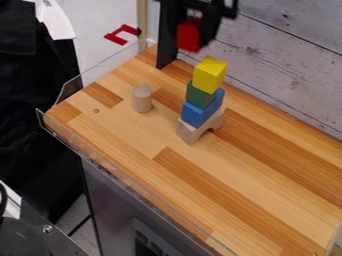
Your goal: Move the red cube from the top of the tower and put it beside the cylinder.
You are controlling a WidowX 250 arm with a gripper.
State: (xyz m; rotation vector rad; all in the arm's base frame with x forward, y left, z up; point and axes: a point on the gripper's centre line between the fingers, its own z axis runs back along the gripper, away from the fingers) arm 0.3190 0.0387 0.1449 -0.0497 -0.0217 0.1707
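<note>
Hanging in the tool (198,24), the red cube (189,36) points lengthwise downward.

End effector (196,26) cut off @ top edge, red cube's (189,39) upper pt. partly hidden by it.

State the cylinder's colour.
The cylinder is pale beige, like bare wood; it shows best in the camera view.

"Where's the red cube (188,36)?"
"Held aloft, off the tower (198,114), near its top in view."
"What's stacked there?"
"Pale arch (190,134), then blue block (194,116), green block (198,95), yellow block (210,75), all balanced."
"And the cylinder (141,99)?"
"Pale, upright, on the tower's left in view, standing apart."
</note>
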